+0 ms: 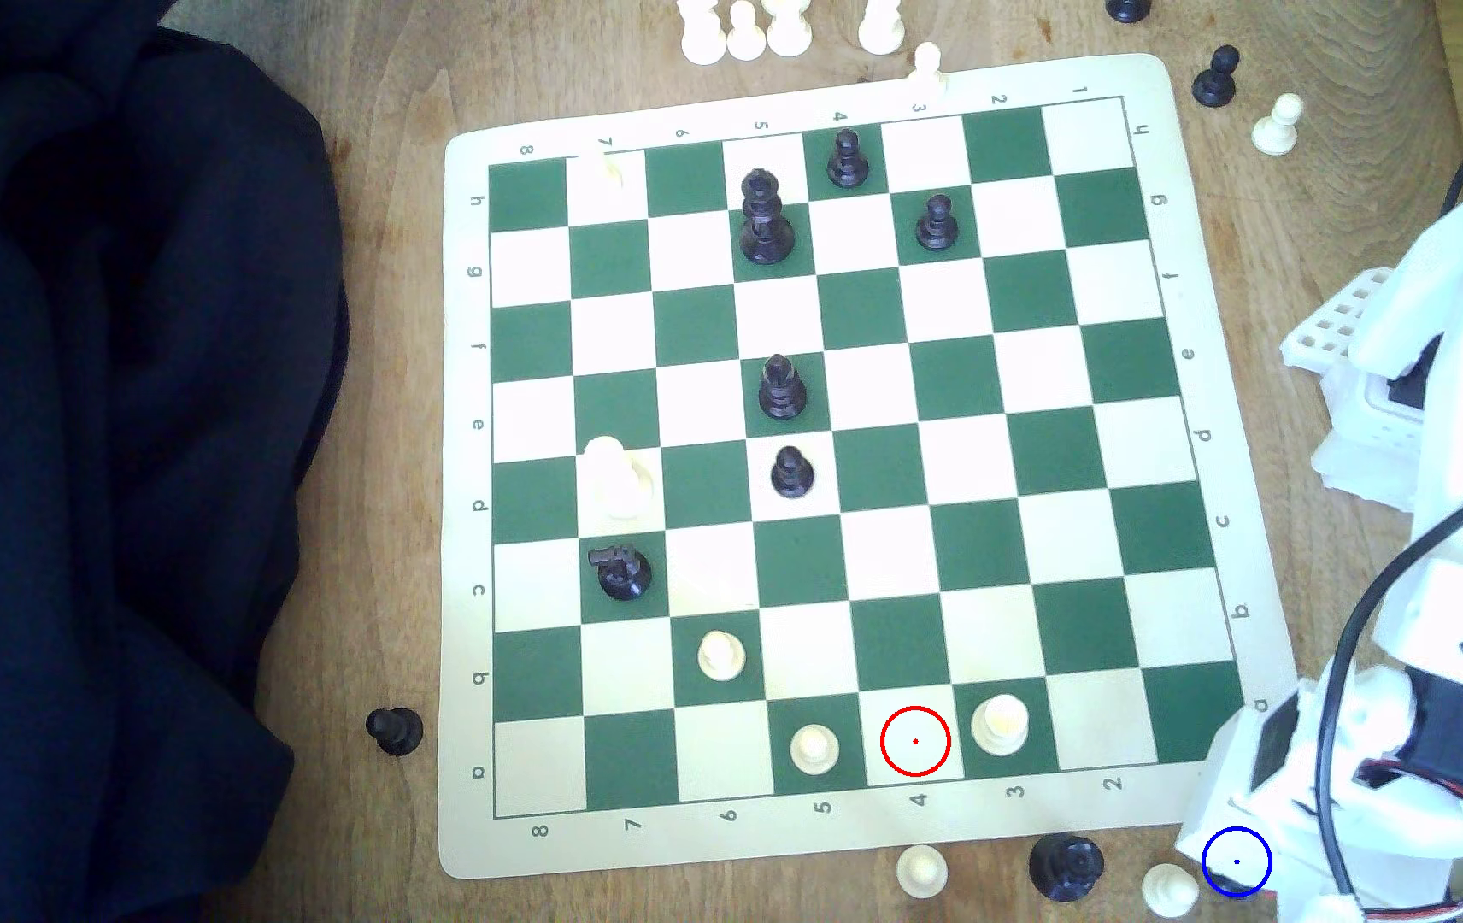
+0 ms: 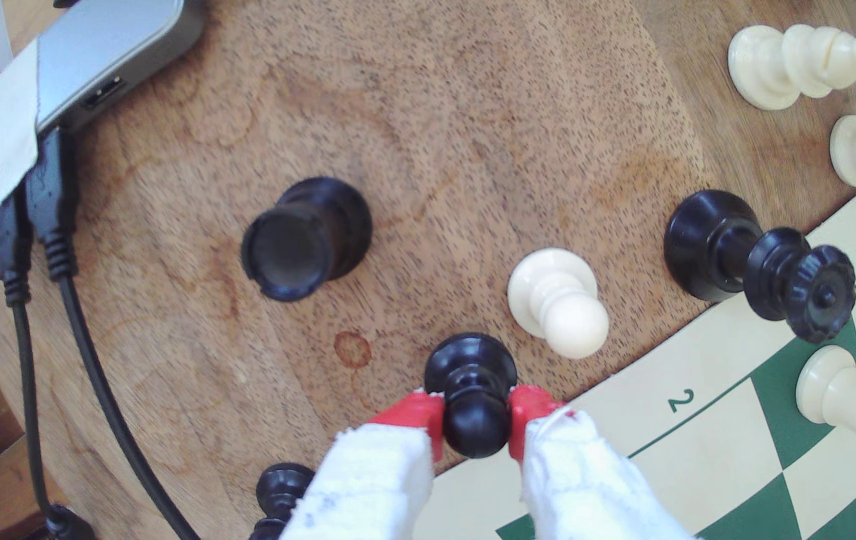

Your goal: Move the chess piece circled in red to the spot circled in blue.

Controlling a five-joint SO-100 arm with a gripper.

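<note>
Risk: the black pawn [image 2: 471,387], clamped at its neck between the gripper [image 2: 473,415]'s red-tipped jaws just off the board [image 2: 717,410] corner, has a white pawn [image 2: 557,301] just beside it, so a skewed release could tip it or nudge that neighbour. Whether its base touches the wood, I cannot tell. In the exterior view the arm [image 1: 1420,710] reaches low over the blue ring [image 1: 1237,861], gripper pointing down.

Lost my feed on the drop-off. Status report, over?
Pincer shut on black pawn, base on bare wood off the mat. Blue ring under the arm. White pawn close by, not touching.
</note>
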